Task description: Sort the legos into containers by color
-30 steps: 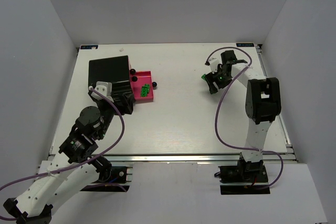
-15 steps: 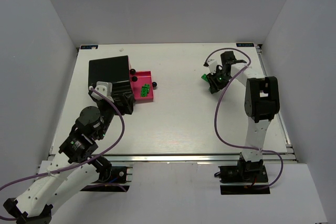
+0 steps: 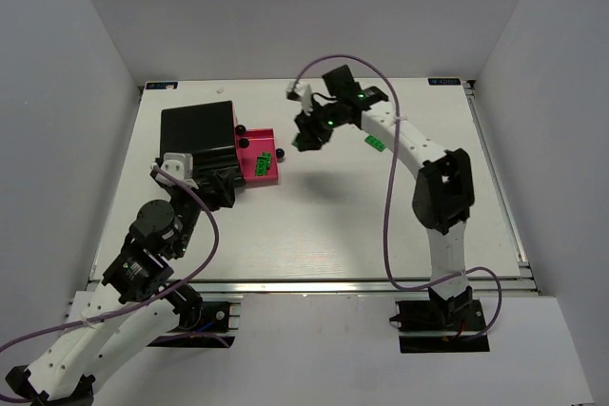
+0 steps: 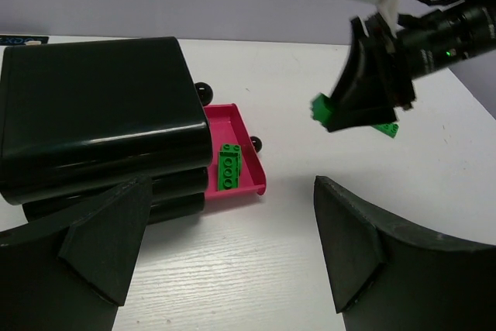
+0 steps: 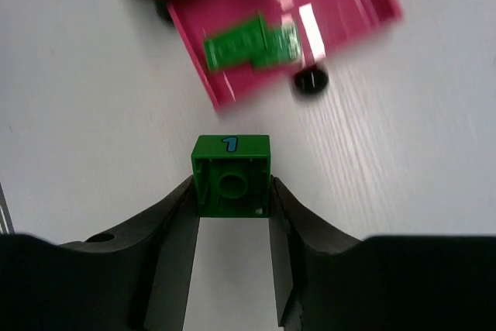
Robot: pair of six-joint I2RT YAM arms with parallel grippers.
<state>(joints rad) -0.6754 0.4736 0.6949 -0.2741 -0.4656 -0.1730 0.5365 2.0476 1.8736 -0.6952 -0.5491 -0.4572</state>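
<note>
My right gripper (image 3: 306,137) is shut on a dark green lego (image 5: 232,176) with a blue "1" on it. It holds the lego above the table just right of the pink-magenta box (image 3: 263,178). The box (image 5: 341,5) holds green legos (image 5: 252,44), which also show in the left wrist view (image 4: 229,167). The glossy black box (image 3: 198,127) lies against the pink one on its left. Another green lego (image 3: 375,143) lies on the table to the right. My left gripper (image 3: 217,187) is open and empty in front of the boxes (image 4: 229,246). No red or lime legos show.
Dark round knobs (image 3: 242,128) (image 3: 281,152) lie at the pink box's far corner and right side; one shows in the right wrist view (image 5: 310,80). The right arm's purple cable (image 3: 395,187) loops over the table's right half. White walls enclose the table.
My right arm has swung left from the right side of the table, carrying the green lego toward the pink box. One green lego stayed on the table. My left arm shifted slightly.
</note>
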